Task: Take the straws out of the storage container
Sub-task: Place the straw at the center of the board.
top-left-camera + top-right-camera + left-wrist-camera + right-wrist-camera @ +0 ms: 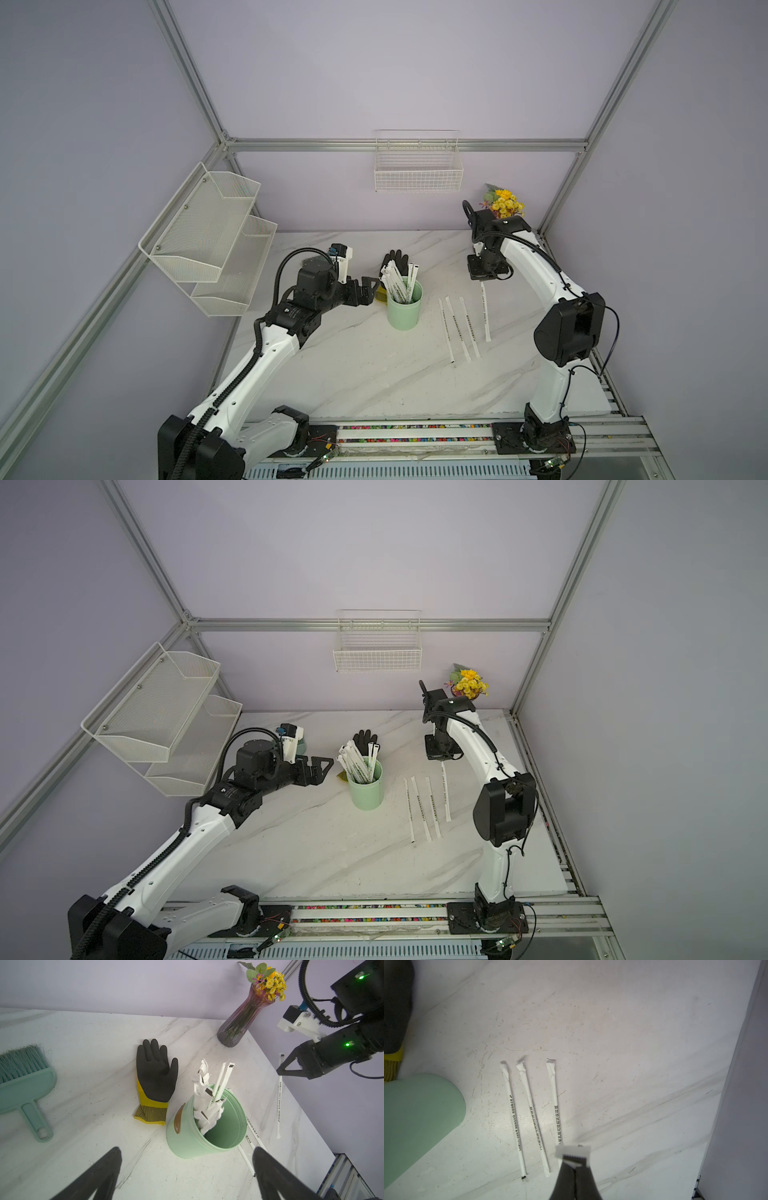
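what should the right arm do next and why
Probably lower the right tool and open it. It is shut on the top end of one straw, which hangs down toward the table beside the three straws lying there.

Soft, even light, faint shadows; the storage container (419, 1118) looms blurred at the right wrist view's edge

Mint cup (365, 791) of wrapped straws (356, 764), three straws (420, 808) lying alongside, fourth straw (445, 791) in right jaws
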